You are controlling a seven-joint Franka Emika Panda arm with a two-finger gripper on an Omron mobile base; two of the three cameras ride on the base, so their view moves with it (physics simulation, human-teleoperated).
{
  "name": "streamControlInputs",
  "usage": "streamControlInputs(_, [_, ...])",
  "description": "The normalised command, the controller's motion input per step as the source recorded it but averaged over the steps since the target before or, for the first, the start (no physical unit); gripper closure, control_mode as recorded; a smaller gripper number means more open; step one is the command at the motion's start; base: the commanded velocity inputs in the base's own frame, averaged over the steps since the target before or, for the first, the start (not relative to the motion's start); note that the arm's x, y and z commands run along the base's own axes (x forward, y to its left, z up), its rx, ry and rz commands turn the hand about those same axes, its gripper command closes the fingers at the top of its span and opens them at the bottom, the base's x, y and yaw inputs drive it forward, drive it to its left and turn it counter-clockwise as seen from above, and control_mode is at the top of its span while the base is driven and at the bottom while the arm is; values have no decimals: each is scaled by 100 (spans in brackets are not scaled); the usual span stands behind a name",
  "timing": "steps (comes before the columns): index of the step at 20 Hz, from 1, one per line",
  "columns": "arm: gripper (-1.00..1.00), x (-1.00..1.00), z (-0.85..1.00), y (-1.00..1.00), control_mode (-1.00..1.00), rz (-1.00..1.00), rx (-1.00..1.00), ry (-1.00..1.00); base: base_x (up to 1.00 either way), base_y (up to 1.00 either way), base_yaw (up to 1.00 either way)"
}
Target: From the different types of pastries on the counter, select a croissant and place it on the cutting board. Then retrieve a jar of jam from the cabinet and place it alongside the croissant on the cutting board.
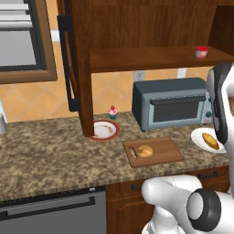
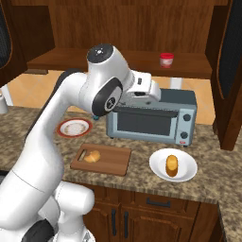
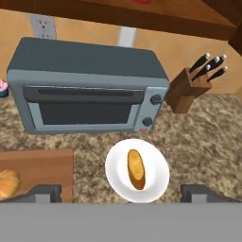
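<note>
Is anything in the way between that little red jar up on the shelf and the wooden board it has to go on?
The jar of jam sits on the open cabinet shelf. The toaster oven stands beneath it, behind and to the right of the cutting board; a straight diagonal path might clip it. The board's right half is bare beside the croissant.

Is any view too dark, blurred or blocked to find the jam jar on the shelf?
Left base view: evenly lit and sharp; the jar of jam stands clear on the cabinet shelf, though the arm covers the right edge. Right base view: shelf recess is dim, yet the jar reads plainly. Hand view: slightly soft; just a red sliver at the top edge, probably the jar.
</note>
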Motion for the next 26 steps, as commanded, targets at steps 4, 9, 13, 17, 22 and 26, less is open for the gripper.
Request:
streamControlInputs(4, [-100, 0, 79, -67, -100, -3, -10, -3, 0, 0, 0])
streamControlInputs(9, [-100, 37, 98, -47, -100, -12, 15, -3, 0, 0, 0])
streamControlInputs(13, [-100, 21, 43, 13, -100, -1, 12, -2, 0, 0, 0])
streamControlInputs(17, [-100, 0, -3, 0, -100, 0, 0, 0, 0, 0, 0])
streamControlInputs(22, [-100, 44, -42, 13, -100, 1, 0, -1, 0, 0, 0])
streamControlInputs(26, [-100, 44, -32, 28, -100, 6, 0, -9, 0, 0, 0])
